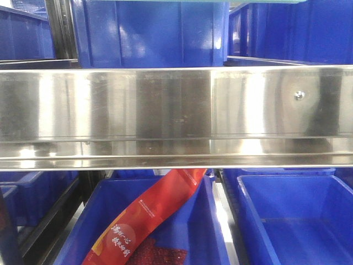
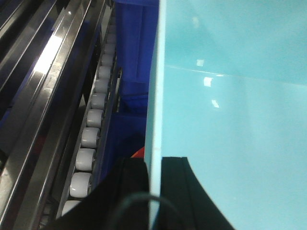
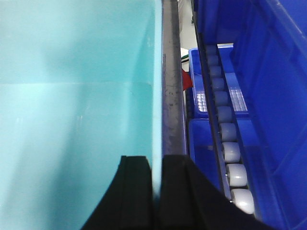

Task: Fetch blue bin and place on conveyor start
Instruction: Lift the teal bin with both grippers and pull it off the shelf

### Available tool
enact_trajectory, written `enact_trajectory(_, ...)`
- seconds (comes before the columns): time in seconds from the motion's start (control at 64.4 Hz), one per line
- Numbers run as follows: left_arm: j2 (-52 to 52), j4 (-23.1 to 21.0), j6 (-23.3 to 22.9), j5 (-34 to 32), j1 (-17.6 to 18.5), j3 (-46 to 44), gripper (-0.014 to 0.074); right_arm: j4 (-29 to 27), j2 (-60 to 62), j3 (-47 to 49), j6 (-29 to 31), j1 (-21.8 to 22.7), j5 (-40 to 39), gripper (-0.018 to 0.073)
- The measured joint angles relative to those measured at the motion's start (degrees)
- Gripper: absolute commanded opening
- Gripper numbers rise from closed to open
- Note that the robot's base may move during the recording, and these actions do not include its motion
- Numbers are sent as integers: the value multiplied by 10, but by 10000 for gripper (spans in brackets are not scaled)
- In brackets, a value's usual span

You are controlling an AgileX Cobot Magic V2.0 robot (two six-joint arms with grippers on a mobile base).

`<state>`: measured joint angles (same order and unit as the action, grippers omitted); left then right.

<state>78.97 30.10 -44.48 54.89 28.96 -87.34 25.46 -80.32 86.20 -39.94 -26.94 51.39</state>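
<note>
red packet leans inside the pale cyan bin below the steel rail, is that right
No. The red packet leans inside a dark blue crate, not the pale cyan bin, below the steel rail. The exterior front-facing view shows it.

Lettering on one red pouch only

In the lower middle of the front view, a red pouch [image 1: 144, 218] lying in a dark blue crate [image 1: 201, 237] carries two rows of white Chinese characters near its lower end. Higher up is a small line of white print with a tiny logo. Both are too blurred to read.
</note>
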Motion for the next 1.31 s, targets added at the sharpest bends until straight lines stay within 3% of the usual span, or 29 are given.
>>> enact_trajectory(0.249, 0, 7, 0, 0, 0, 0, -111, 1, 0, 0, 0, 0, -2, -154)
enact_trajectory(0.466, 0, 11, 33, -3, 0, 0, -111, 3, 0, 0, 2, -1, -4, -154)
enact_trajectory(1.305, 0, 20, 35, -12, 0, 0, -111, 22, 0, 0, 4, -1, -35, -154)
